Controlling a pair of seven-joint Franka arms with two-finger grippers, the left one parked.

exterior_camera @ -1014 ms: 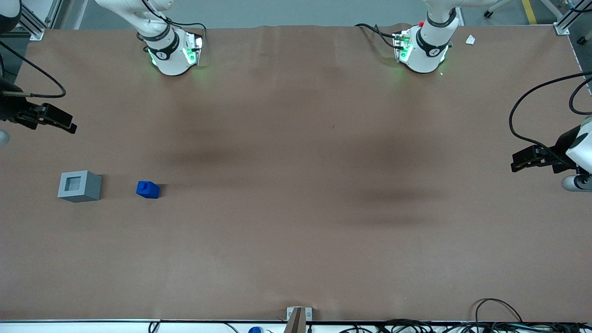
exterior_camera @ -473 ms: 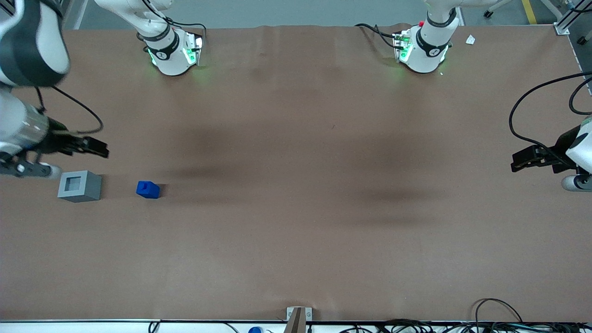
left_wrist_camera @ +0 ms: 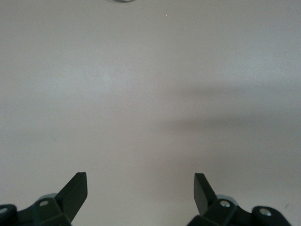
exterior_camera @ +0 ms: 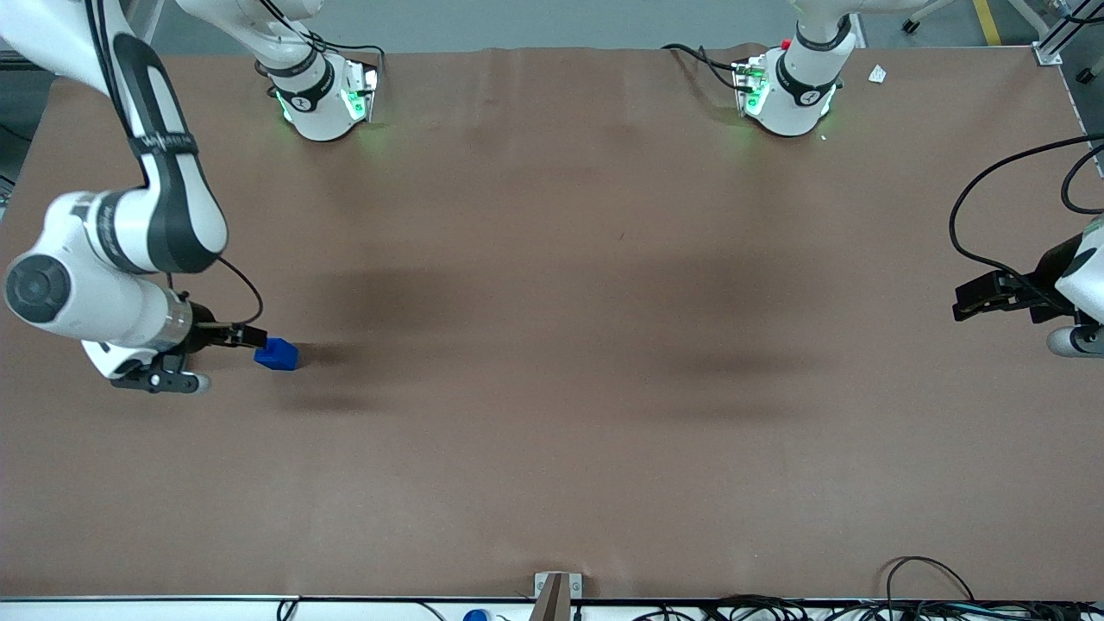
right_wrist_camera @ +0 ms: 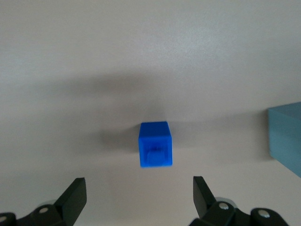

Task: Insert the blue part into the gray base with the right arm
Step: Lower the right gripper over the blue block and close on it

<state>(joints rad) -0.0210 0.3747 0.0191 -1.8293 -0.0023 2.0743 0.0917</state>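
Note:
The blue part (exterior_camera: 277,354) lies on the brown table, stub up; in the right wrist view the blue part (right_wrist_camera: 155,144) sits just ahead of the gap between the fingers. My right arm's gripper (exterior_camera: 247,335) hovers beside it toward the working arm's end of the table, touching nothing. That gripper (right_wrist_camera: 138,189) is open with nothing between its fingers. The right arm (exterior_camera: 103,276) covers the gray base in the front view. Only a corner of the gray base (right_wrist_camera: 286,135) shows, in the wrist view, beside the blue part and apart from it.
Two arm bases (exterior_camera: 321,97) (exterior_camera: 789,90) stand at the table's edge farthest from the camera. The parked gripper (exterior_camera: 979,297) with its cable loops hangs at the parked arm's end. A small bracket (exterior_camera: 556,591) sits at the nearest edge.
The right arm has swung in from the table's end, nearer the camera and toward the blue part. It now covers the gray base. The blue part has not moved.

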